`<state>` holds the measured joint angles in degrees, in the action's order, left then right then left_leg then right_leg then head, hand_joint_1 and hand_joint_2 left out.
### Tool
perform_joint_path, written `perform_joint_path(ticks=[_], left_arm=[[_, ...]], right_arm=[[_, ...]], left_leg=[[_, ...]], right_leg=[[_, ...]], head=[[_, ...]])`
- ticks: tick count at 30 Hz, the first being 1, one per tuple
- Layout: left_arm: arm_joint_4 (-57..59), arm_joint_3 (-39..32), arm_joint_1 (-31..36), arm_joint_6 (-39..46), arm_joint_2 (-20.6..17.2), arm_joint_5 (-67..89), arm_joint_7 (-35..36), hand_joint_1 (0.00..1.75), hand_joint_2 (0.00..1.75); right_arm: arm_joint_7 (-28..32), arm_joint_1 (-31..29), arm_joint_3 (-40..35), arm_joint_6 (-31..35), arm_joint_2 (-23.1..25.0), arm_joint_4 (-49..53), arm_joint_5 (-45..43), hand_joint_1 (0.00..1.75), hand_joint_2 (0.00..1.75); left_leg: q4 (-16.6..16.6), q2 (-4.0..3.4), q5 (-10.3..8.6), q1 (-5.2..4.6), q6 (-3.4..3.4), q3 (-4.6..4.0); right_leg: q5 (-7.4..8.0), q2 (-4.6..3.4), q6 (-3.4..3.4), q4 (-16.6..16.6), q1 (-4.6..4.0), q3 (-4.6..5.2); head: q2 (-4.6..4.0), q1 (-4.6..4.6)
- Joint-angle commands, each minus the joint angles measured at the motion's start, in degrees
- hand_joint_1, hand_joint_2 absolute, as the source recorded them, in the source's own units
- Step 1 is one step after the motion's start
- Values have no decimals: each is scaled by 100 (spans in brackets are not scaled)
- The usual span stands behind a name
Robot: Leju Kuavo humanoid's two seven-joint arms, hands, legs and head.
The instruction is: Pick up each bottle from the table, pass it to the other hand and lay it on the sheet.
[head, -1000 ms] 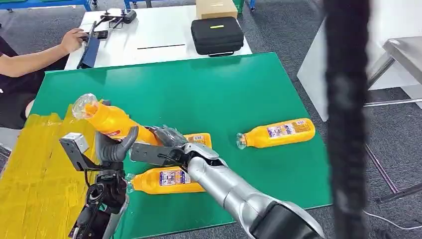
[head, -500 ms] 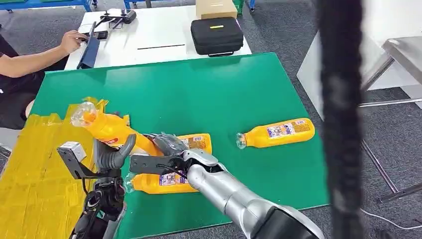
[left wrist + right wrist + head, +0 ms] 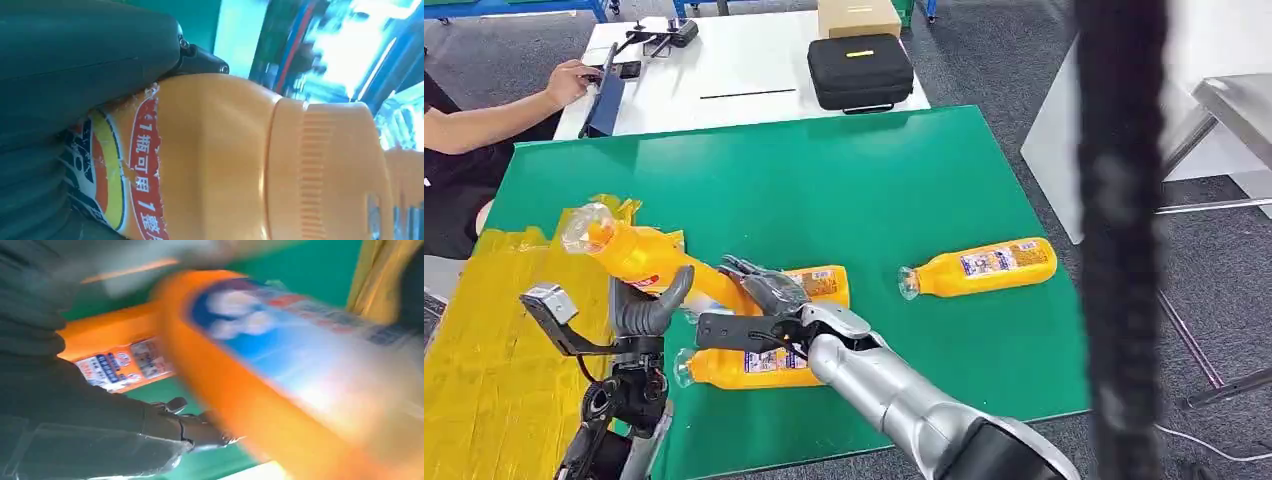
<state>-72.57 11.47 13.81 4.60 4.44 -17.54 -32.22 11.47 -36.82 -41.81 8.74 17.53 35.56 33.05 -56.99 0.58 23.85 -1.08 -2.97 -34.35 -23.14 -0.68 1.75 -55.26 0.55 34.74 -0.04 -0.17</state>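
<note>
My left hand (image 3: pixel 650 303) grips an orange juice bottle (image 3: pixel 636 254) around its middle and holds it tilted, cap end up, over the edge of the yellow sheet (image 3: pixel 484 350). In the left wrist view the thumb (image 3: pixel 85 60) lies across the held bottle (image 3: pixel 225 160). My right hand (image 3: pixel 759 292) is at the bottle's base end with its fingers spread; the right wrist view is blurred, with the bottle (image 3: pixel 280 370) passing above the thumb (image 3: pixel 195 432). Three more bottles lie on the green table (image 3: pixel 844 180): one (image 3: pixel 979 266) at the right, one (image 3: pixel 744 368) near the front, one (image 3: pixel 822 283) partly behind my right hand.
A person's arm (image 3: pixel 504 110) rests on the white table (image 3: pixel 734 70) behind, beside a black case (image 3: pixel 860 70) and a cardboard box (image 3: pixel 858 16). A blurred black vertical strip (image 3: pixel 1119 240) crosses the right of the head view. A metal stand (image 3: pixel 1224 110) stands off the table's right.
My left hand has carried the bottle a little left, toward the yellow sheet. The right hand's fingers have spread away from the bottle's base.
</note>
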Motion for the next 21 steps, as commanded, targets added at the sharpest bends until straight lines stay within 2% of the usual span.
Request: perform_joint_path(ticks=[1, 2, 3, 4, 5, 6, 8, 14, 15, 19, 21], left_arm=[[-336, -200, 156, 2640, -345, 2573, -383, 175, 175], [-490, -244, 58, 3084, -435, 3078, -333, 175, 175], [-594, -670, -45, 3540, -412, 4261, -184, 175, 175], [-896, -1707, -205, 3540, 25, 5844, -255, 175, 175], [-1019, -2173, -269, 3540, 213, 6571, -313, 175, 175], [-1183, -2693, -328, 3540, 460, 7603, -329, 175, 175], [-1288, -3045, -482, 3540, 578, 7992, -556, 175, 175], [-1288, -3045, -482, 3540, 578, 7992, -556, 175, 175], [-1369, -3260, -483, 3540, 694, 9037, -358, 175, 175], [-539, -2676, -675, 3540, 47, 10429, 849, 175, 175], [561, -1977, -489, 3540, -465, 10685, 1914, 175, 175]], right_arm=[[92, 501, 722, -102, -864, 1363, -286, 0, 0], [92, 670, 768, -188, -1042, 1712, -351, 0, 0], [64, 871, 758, -323, -1229, 2169, -354, 0, 0], [-37, 1105, 747, -529, -1409, 2661, -349, 0, 0], [-115, 1223, 721, -602, -1488, 2892, -315, 0, 0], [-155, 1354, 673, -660, -1588, 3129, -273, 0, 175], [-239, 1563, 588, -711, -1723, 3398, -235, 0, 175], [-239, 1563, 588, -711, -1723, 3398, -235, 0, 175], [-263, 1575, 518, -735, -1739, 3390, -204, 0, 175], [-498, 1994, 74, -946, -2085, 3809, 106, 0, 175], [-726, 2125, -292, -1010, -2159, 3971, 451, 0, 175]], left_leg=[[-2, 14, 3, 10, 15, 9], [-7, 17, 9, 15, 22, 16], [1, 16, 3, 8, 15, 12], [2, 10, 3, 8, 12, 9], [-1, 9, 13, 14, 20, 23], [0, 3, 10, 11, 14, 15], [-5, -3, 15, 14, 16, 11], [-3, 0, 11, 2, 18, -8], [-7, 4, 17, 6, 26, 4], [9, 0, 13, 2, 22, 15], [16, 17, 11, 3, 27, 30]], right_leg=[[-5, 20, -3, 5, -10, -19], [-11, 26, -5, 2, -14, -29], [-7, 22, -3, 6, -8, -21], [-4, 14, -3, 8, -8, -18], [-12, 17, -5, 9, -14, -35], [-7, 9, -2, 10, -10, -24], [-8, 2, -3, 8, -14, -23], [-5, 7, -4, 3, -2, 4], [-13, 15, -7, -1, -6, -10], [-10, 7, -6, 12, -3, -15], [-15, 24, -8, 16, -3, -32]], head=[[0, 2], [0, 2], [0, 2], [0, 4], [0, 0], [0, 2], [0, 0], [0, 2], [0, 0], [0, 0], [0, 0]])
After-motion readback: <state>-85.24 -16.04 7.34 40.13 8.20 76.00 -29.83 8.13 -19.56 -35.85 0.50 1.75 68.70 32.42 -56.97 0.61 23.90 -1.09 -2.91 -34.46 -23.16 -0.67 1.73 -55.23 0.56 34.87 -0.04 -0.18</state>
